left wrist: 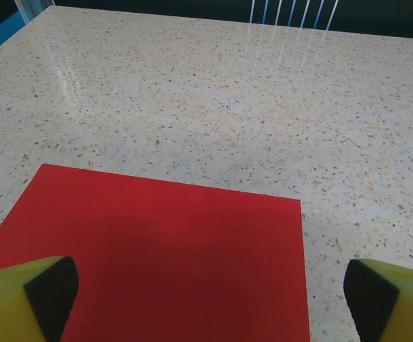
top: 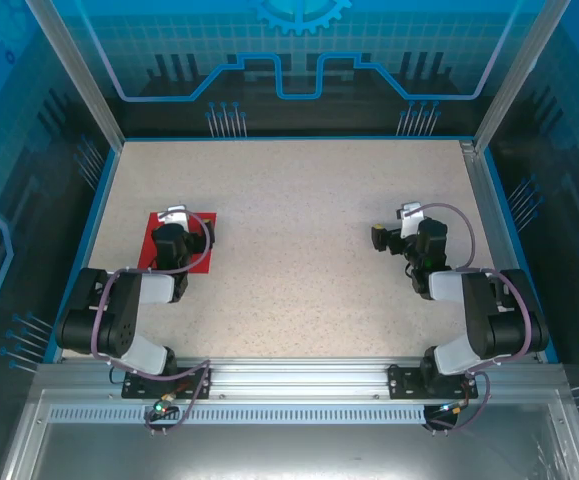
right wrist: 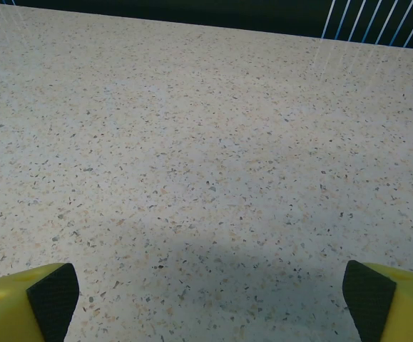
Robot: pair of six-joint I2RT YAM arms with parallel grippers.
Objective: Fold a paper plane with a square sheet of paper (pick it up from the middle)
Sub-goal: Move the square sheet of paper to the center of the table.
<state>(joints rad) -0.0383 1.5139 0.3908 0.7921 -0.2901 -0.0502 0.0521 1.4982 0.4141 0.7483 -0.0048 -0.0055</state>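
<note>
Your left arm is folded low, and your left gripper has its fingers spread wide and empty. The square sheet of paper lies flat beneath them: the left finger is over it and the right finger is just past its edge. Your right gripper, with fingers equally wide and empty, hovers over the bare speckled table, well apart from the sheet.
</note>
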